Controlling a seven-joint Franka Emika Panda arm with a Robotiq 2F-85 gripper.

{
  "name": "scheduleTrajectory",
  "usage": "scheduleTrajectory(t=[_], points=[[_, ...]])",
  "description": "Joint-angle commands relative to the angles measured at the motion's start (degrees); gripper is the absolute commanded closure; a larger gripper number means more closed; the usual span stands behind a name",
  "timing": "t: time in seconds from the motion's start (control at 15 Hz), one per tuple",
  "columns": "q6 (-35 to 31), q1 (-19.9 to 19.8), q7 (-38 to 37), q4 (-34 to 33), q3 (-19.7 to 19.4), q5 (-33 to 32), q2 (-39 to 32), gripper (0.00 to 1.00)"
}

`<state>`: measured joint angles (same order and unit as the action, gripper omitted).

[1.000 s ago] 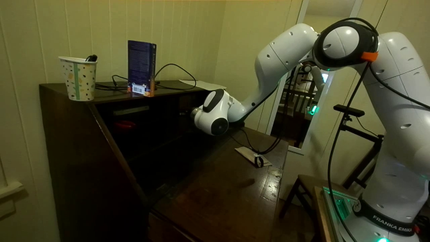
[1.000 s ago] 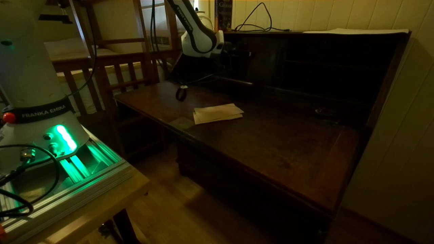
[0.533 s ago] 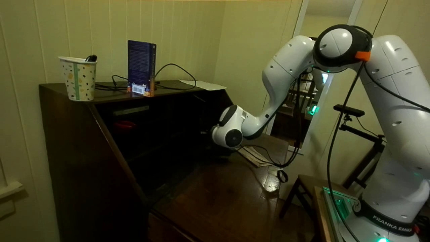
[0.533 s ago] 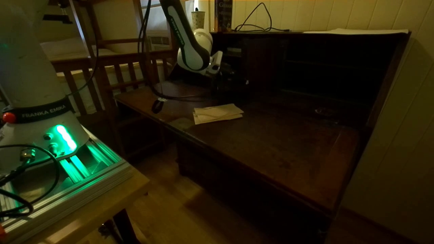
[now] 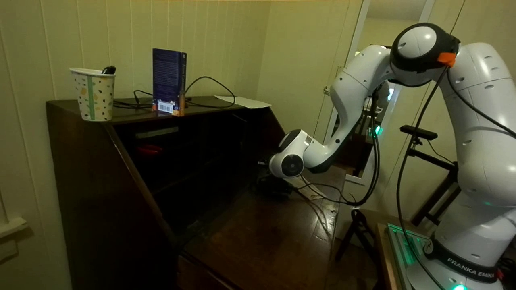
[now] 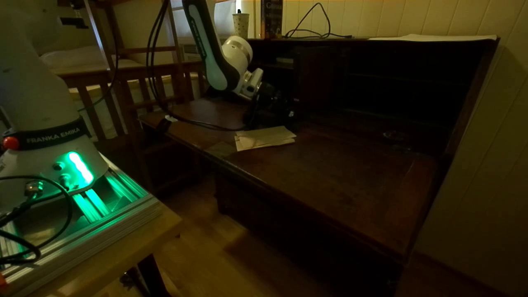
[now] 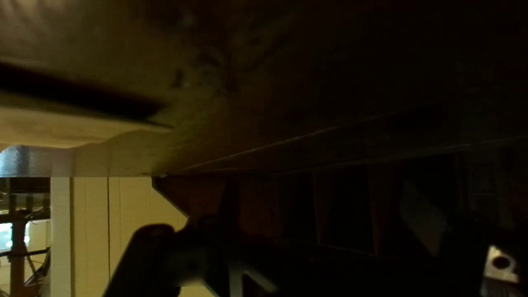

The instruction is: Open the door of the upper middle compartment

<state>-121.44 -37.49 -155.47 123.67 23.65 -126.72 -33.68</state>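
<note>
Most compartments (image 6: 406,77) v. dark; wrist-cam fingers (image 7: 142,258) apart, cut off at btm.

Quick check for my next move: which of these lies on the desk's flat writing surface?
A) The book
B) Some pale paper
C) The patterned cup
B: in both exterior views the pale paper lies on the writing surface, while the patterned cup and the book stand up on the desk's top.
</note>
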Motion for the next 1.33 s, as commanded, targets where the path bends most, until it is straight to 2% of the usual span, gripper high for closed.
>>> scheduleTrajectory(t=[0.0, 0.07, 0.2, 0.27, 0.4, 0.47, 0.53, 0.6, 0.67, 0.73, 0.87, 0.93, 1.0, 1.07, 1.13, 1.27], points=[[8.8, -9.4, -1.1, 6.1, 15.0, -2.2, 4.4, 0.0], [12.8, -11.7, -4.2, 10.0, 18.5, -3.6, 5.3, 0.0], [18.1, -20.0, -1.8, 11.1, 28.7, -3.3, 4.1, 0.0], [19.3, -22.1, -2.7, 12.7, 30.9, -3.7, 4.5, 0.0], [17.3, -24.3, -3.1, 14.9, 32.5, -5.1, 5.7, 0.0], [13.4, -13.6, -3.0, 10.4, 22.8, 0.3, 8.6, 0.0], [17.8, -22.9, 0.0, 12.2, 31.6, -3.4, 3.6, 0.0], [17.8, -23.5, 0.0, 12.8, 31.9, -3.9, 3.6, 0.0], [12.2, -15.9, -2.9, 11.9, 24.1, -2.6, 9.1, 0.0], [9.3, -15.2, -2.1, 11.6, 22.6, -4.5, 10.5, 0.0], [1.9, -11.0, -0.5, 10.9, 16.2, -6.3, 14.6, 0.0], [-0.1, -18.1, 2.9, 10.7, 21.8, -9.1, 13.1, 0.0], [-3.6, -17.7, 3.3, 10.0, 20.3, -9.9, 15.0, 0.0], [-9.1, -9.6, 0.7, 9.1, 11.2, -10.0, 19.1, 0.0], [-12.1, -8.7, 1.1, 8.4, 9.3, -10.6, 20.2, 0.0], [-18.6, -2.8, 2.1, 6.2, 1.5, -12.1, 21.7, 0.0]])
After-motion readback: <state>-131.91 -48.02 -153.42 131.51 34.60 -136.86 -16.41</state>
